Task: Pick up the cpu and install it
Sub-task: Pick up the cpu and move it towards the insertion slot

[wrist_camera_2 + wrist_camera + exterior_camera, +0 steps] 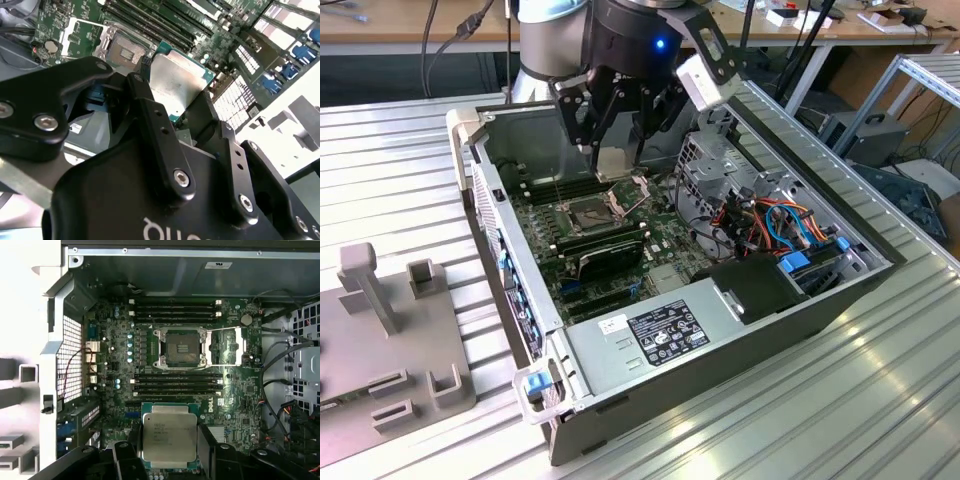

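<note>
cpu (169,437) sits clamped between the two black fingers (209,450) of the gripper (169,455), its silver-grey metal top facing the wrist cameras and its green edge showing past the fingertips in the second wrist view (177,82). The jaws are closed on opposite edges of the chip. In the exterior view the gripper (613,150) hangs inside the open computer case (510,250), with the cpu (617,163) at its tip, above the motherboard (115,360) and not touching it. Beneath the gripper and a little beyond its fingertips lies the socket (181,347), uncovered, its metal frame (227,347) swung open beside it. Memory slots (175,382) run between the held chip and the socket. Well away from the gripper, outside the case, a grey fixture (380,340) rests on the ribbed table (400,150).
</note>
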